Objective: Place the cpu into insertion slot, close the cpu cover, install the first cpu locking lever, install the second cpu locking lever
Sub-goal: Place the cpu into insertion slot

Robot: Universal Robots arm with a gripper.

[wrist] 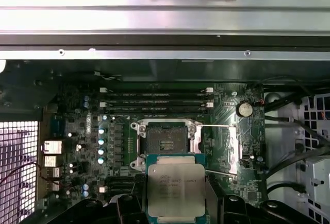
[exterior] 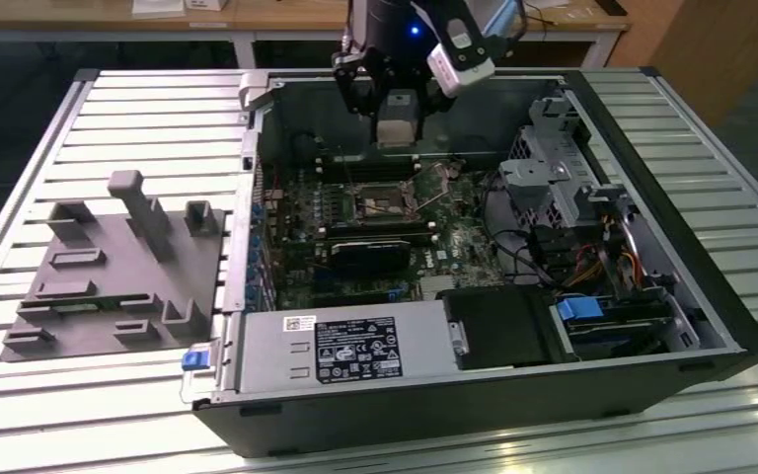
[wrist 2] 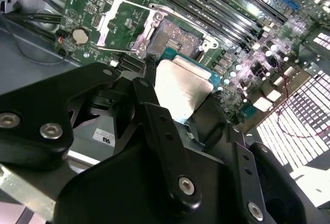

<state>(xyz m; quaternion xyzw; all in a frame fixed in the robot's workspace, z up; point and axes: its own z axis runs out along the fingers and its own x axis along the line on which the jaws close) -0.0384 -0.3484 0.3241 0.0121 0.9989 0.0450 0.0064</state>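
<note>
My gripper (wrist: 176,206) is shut on the cpu (wrist: 176,188), a flat square chip with a dull silver top on a green board. In both wrist views black fingers (wrist 2: 148,105) grip two opposite edges of the cpu (wrist 2: 183,87). The chip hangs above the motherboard, a little to one side of the insertion slot (wrist: 166,141), a dark square socket that lies bare. The cpu cover (wrist 2: 124,23), a thin silvery frame with a window, is swung open beside the insertion slot (wrist 2: 175,38). In the exterior view the gripper (exterior: 397,128) hovers inside the open case, above the insertion slot (exterior: 382,202).
The computer case (exterior: 643,99) lies open on a slatted metal table. Memory slots (wrist: 154,100) run along one side of the socket. A black oblong block (exterior: 366,255), a power supply (exterior: 340,351), drive cages and cables (exterior: 576,217) crowd the case. A grey fixture (exterior: 103,276) sits at the exterior view's left.
</note>
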